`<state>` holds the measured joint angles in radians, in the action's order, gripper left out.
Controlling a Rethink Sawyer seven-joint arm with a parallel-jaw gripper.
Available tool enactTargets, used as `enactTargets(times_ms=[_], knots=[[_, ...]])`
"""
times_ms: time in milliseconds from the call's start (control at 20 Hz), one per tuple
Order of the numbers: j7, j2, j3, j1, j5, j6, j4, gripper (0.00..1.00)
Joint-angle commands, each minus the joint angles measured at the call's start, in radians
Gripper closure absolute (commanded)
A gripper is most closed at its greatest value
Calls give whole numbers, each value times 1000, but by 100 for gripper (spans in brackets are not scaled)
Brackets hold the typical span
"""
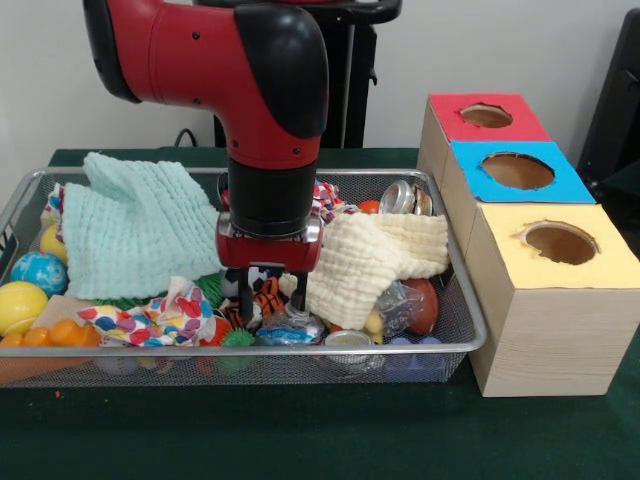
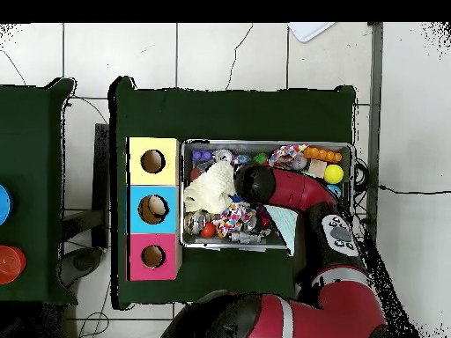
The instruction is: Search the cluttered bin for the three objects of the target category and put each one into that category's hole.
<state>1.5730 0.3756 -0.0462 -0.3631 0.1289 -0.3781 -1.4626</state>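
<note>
Dark green cloth over the table (image 1: 330,430), pale wall behind. Front view first. Wire mesh bin (image 1: 470,325) across the left and middle, packed with clutter: mint green cloth (image 1: 135,225) heaped at back left, cream cloth (image 1: 375,255) draped right of centre, patterned cloth (image 1: 160,318) low at front left, yellow ball (image 1: 18,303) and blue ball (image 1: 38,270) at the left end, tins (image 1: 400,197) at back right, brown ball (image 1: 420,305) under the cream cloth's edge. Just right of the bin, a wooden box row with three round holes: red-topped hole (image 1: 486,115) farthest back, blue-topped hole (image 1: 517,170) in the middle, yellow-topped hole (image 1: 560,242) nearest.

Gripper (image 1: 258,290) lowered into the bin's middle, tips buried among small toys; a striped orange-and-black toy (image 1: 265,297) right at the tips. Fingers spread, not closed; cannot tell whether clamped on anything. Target category not stated, so which items count stays unknown; probably still searching. Key relation: holes lie well apart from the gripper, to its right in this view, past the bin's end wall.

Overhead view next. Tiled floor around the green table. Same bin (image 2: 264,144) with the red arm (image 2: 295,189) reaching over it, hiding the tips; boxes (image 2: 134,208) on the bin's left side here, holes in a line running along the bin's short end.
</note>
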Motion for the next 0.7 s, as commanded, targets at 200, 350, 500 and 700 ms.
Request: enactTargets(times_ms=[200, 350, 500, 700], knots=[[98, -46, -3, 18, 34, -12, -3, 0], [66, -14, 21, 34, 68, -16, 4, 0], [67, -11, 25, 36, 66, -14, 12, 100], [76, -15, 26, 44, 63, -19, 21, 100]])
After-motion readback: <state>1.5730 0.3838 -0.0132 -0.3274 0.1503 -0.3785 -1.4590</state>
